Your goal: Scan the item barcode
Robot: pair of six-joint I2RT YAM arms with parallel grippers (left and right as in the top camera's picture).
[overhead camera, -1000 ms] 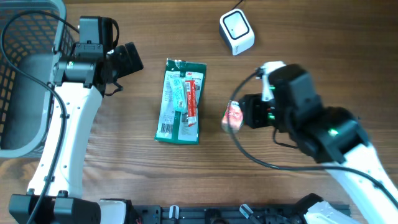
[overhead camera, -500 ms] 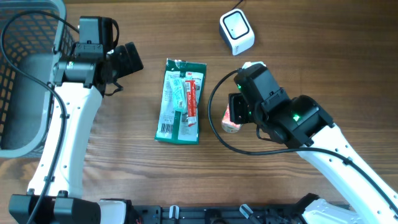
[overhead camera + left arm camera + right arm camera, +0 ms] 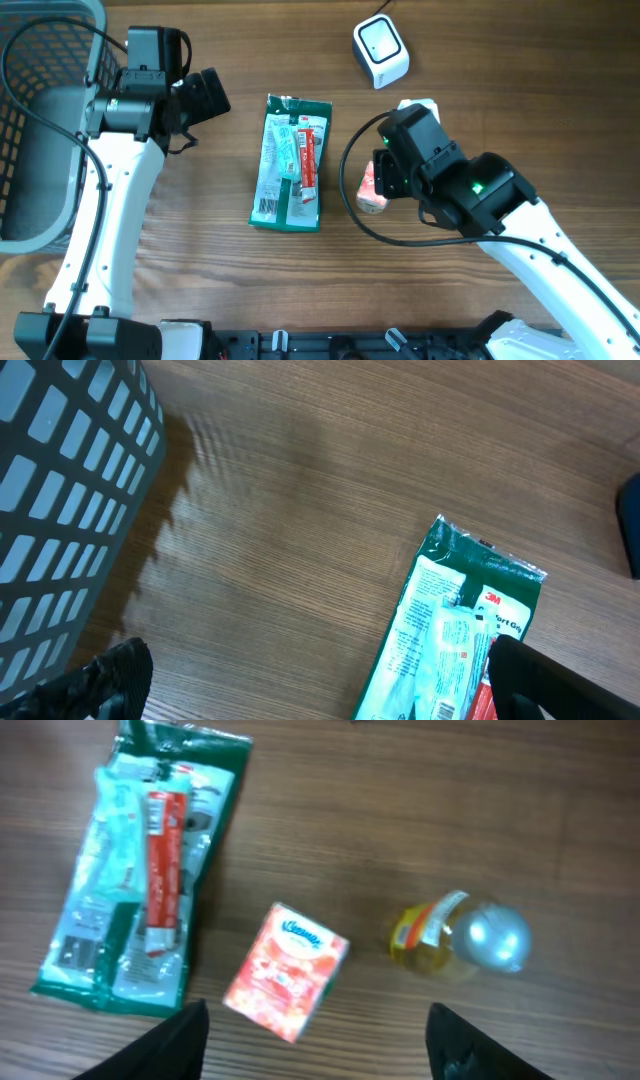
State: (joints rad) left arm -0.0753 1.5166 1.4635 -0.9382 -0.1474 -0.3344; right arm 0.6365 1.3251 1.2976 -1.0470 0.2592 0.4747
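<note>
A white barcode scanner (image 3: 381, 52) stands at the back of the table. A red-and-pink tissue pack (image 3: 371, 191) (image 3: 287, 970) lies flat on the wood, just below and ahead of my right gripper (image 3: 385, 172) (image 3: 315, 1055). That gripper is open, its fingers apart from the pack. A green packet (image 3: 290, 163) (image 3: 140, 870) (image 3: 460, 630) with a red strip lies left of the pack. My left gripper (image 3: 210, 93) (image 3: 320, 695) hovers open above bare wood by the packet's top left corner, holding nothing.
A small bottle of yellow liquid (image 3: 460, 935) lies right of the tissue pack; the right arm hides it from overhead. A grey mesh basket (image 3: 40, 120) (image 3: 60, 510) fills the far left edge. The right arm's black cable (image 3: 350, 205) loops over the table near the pack.
The right arm has swung left over the tissue pack and its jaws have spread wider; the pack now lies free on the table. The left arm has not moved.
</note>
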